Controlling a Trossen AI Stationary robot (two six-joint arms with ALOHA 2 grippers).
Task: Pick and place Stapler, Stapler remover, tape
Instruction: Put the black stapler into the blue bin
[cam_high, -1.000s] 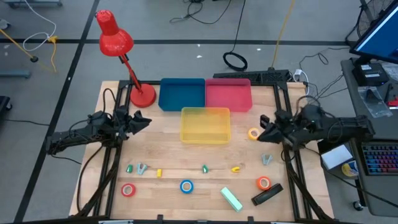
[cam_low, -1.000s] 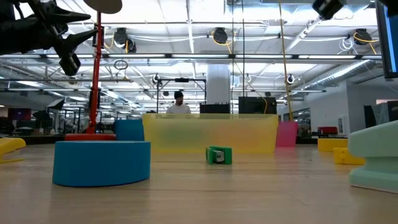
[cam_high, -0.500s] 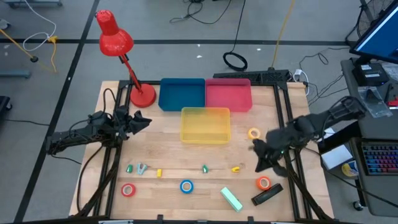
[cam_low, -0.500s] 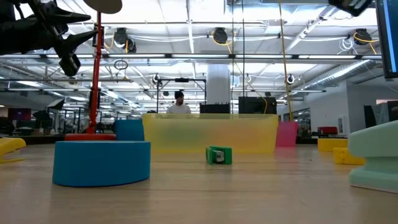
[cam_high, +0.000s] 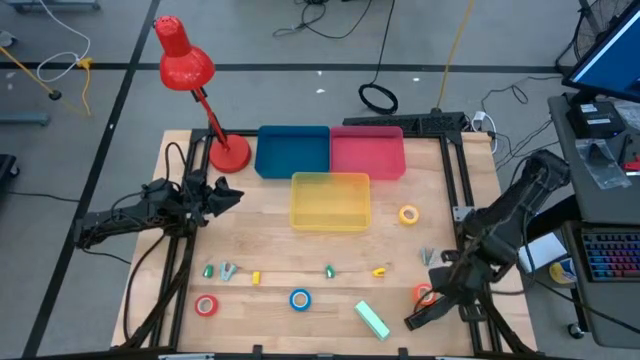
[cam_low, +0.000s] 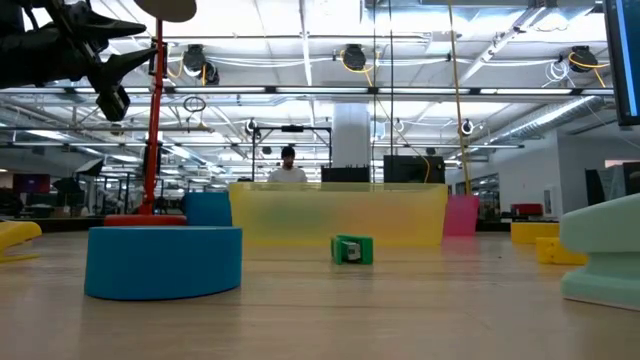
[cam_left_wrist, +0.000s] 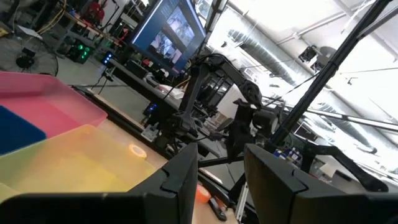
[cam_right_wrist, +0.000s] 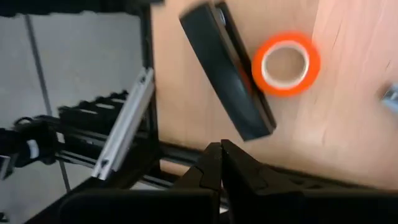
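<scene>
Presently your right gripper (cam_right_wrist: 221, 163) has its fingers pressed together, holding nothing, above the table's near right corner; the black stapler (cam_right_wrist: 227, 68) lies just ahead of them, the orange tape roll (cam_right_wrist: 286, 63) touching its side. Your left gripper (cam_left_wrist: 221, 165) waits partly open and empty, facing the yellow bin (cam_high: 330, 200).

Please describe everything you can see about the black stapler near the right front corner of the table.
The black stapler is a long, narrow, dark bar with a matte look, apparently plastic. It lies flat and closed on the wooden table, set diagonally near the front right corner. The orange tape roll lies right beside it, touching or nearly so. The right gripper, shut, hovers above, holding nothing. In the high view the right arm partly covers the stapler.
</scene>
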